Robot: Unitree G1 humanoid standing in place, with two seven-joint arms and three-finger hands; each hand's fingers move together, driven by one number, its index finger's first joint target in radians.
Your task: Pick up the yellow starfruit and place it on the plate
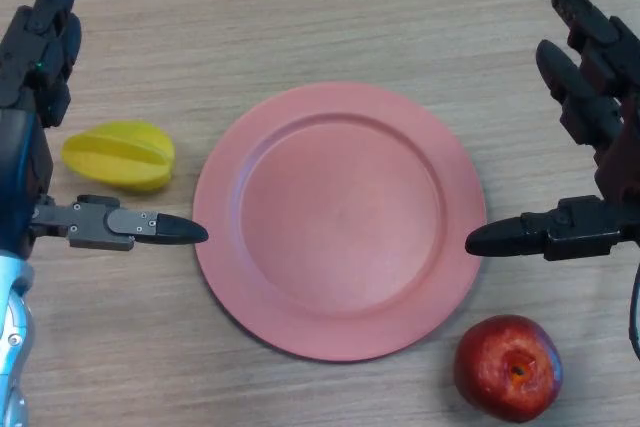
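A salmon-pink round plate lies flat in the middle of the wooden desk, and nothing rests on it. The yellow starfruit sits on the desk just beside the plate's left rim, apart from it by a narrow strip of wood, lying on its side with its ridges running left to right.

The left robot hand enters from the left edge. Its fingers are straight and point toward the far side of the desk, while its thumb stretches out to the right, its dark tip close to the plate's left rim. The starfruit lies between those fingers and the thumb, touching neither, so this robot hand is spread and holds nothing.

The right robot hand mirrors it at the right edge: straight fingers aimed toward the far side, thumb reaching left with its tip at the plate's right rim. It too is spread wide and empty.

A red apple stands on the desk near the right corner, just beside the plate's near-right rim, its stem hollow facing up.
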